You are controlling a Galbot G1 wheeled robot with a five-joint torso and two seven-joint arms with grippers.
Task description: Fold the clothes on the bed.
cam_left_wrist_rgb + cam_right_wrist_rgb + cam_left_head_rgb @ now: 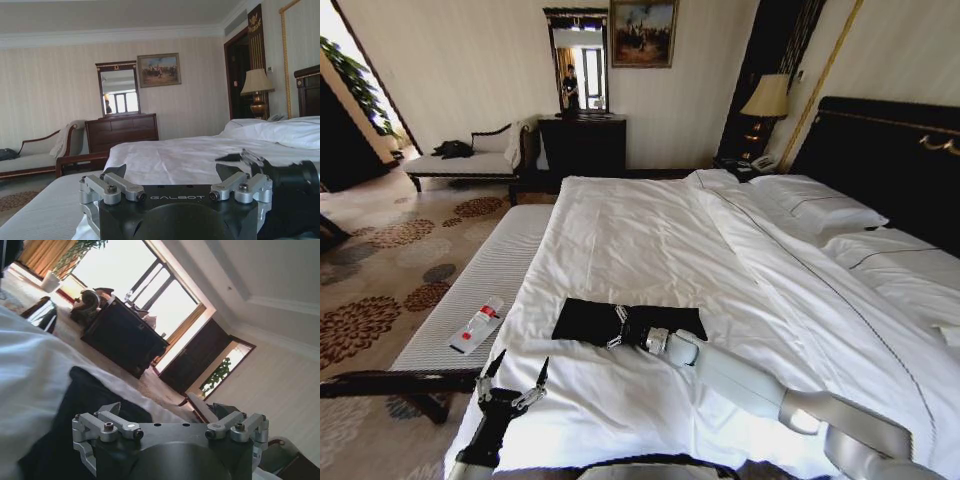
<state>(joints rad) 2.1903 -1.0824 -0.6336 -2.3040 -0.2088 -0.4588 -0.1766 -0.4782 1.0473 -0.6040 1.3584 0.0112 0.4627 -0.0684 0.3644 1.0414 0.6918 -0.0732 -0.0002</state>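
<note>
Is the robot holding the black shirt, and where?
The right gripper is moving above the middle of the folded shirt, open and not gripping it. The left gripper is open, holding nothing.

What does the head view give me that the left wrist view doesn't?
Head view alone: the folded T-shirt lying flat on the bed, the right claw moving above it, the left claw open at the bed's near edge, and a small packet on the bench.

Left wrist view alone: the right arm's dark wrist seen side-on, low over the sheet.

Both: the bed, dresser, mirror, painting, lamp, and chaise.
</note>
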